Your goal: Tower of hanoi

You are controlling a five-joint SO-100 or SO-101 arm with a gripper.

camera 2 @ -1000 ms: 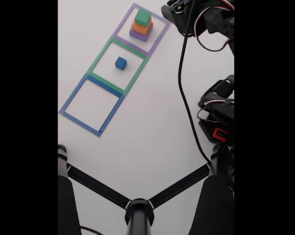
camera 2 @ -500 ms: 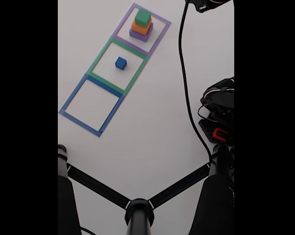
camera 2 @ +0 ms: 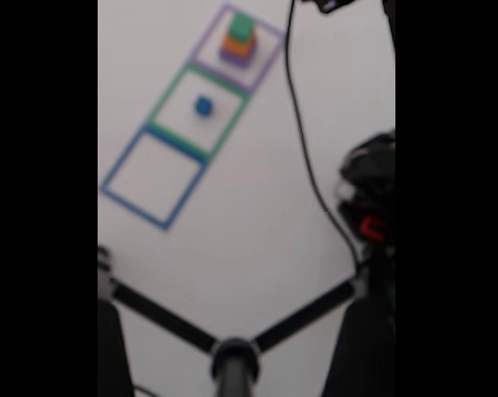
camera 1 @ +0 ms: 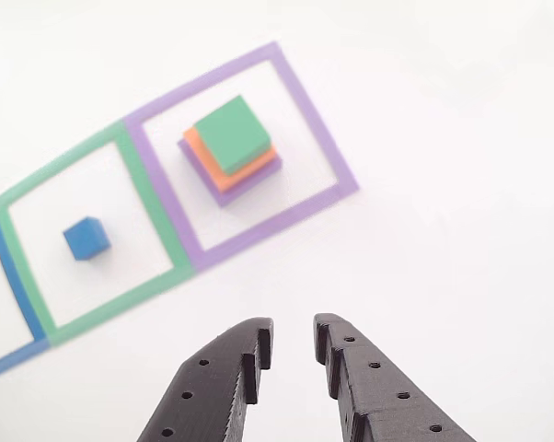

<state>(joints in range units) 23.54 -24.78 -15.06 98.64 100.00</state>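
Inside the purple tape square (camera 1: 325,166), seemingly well off, sits the green-topped stack (camera 1: 229,147); the gripper (camera 1: 290,343) hangs slightly parted, empty.

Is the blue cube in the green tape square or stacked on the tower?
In the square. The blue cube sits alone on the table inside the green outline, apart from the three-block stack, whose top is the green block.

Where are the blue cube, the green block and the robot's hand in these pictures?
blue cube (camera 1: 86,238): other view, on its front face, inside the green tape square.
green block (camera 1: 232,134): other view, on its top face, topping the stack.
hand (camera 1: 289,344): other view, midway between its two black fingertips, empty.
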